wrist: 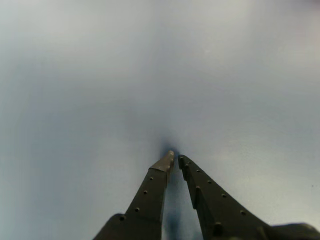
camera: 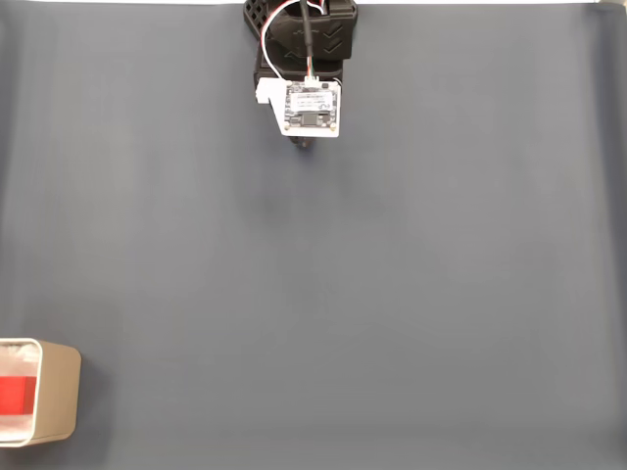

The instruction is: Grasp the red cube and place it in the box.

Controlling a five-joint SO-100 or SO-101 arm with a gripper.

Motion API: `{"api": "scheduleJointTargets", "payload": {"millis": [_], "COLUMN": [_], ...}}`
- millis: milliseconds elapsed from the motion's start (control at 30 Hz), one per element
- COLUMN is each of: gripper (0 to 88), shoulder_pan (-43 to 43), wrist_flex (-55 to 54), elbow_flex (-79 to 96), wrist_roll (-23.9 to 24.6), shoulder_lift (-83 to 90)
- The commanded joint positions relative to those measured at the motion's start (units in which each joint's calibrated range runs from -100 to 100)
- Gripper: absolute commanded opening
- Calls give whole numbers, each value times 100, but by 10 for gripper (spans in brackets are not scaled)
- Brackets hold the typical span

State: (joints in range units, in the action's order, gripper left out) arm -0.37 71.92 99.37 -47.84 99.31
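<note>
A: Cube?
B: The red cube [camera: 17,394] sits inside the box [camera: 61,392], down at the bottom left edge of the fixed view. Red shows against the white inside, and the frame edge cuts part of it off.

A: Box?
B: Tan, rounded corners, resting on the grey mat [camera: 343,294]. The picture crops its left part.

A: Arm?
B: Top centre of the fixed view, well apart from the box. The black arm [camera: 304,39] has a white camera board [camera: 313,108] on top and wires running up behind it.

A: Claw?
B: In the wrist view the gripper [wrist: 175,159] comes in from the bottom edge, with two dark fingers [wrist: 150,192] tapering to their tips. The tips are together, with only a sliver of gap and nothing between them.

A: Touching the mat?
B: Can't tell. There's a dark shadow right at the tips, and the mat looks blurred.
</note>
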Motion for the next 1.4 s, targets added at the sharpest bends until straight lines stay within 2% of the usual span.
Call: {"api": "scheduleJointTargets", "payload": {"millis": [0, 1367], "gripper": [0, 1], "shoulder_pan": [-69, 2], "wrist_flex": [112, 349], "elbow_flex": [45, 45], "wrist_roll": [54, 59], "shoulder_lift": [52, 52]}}
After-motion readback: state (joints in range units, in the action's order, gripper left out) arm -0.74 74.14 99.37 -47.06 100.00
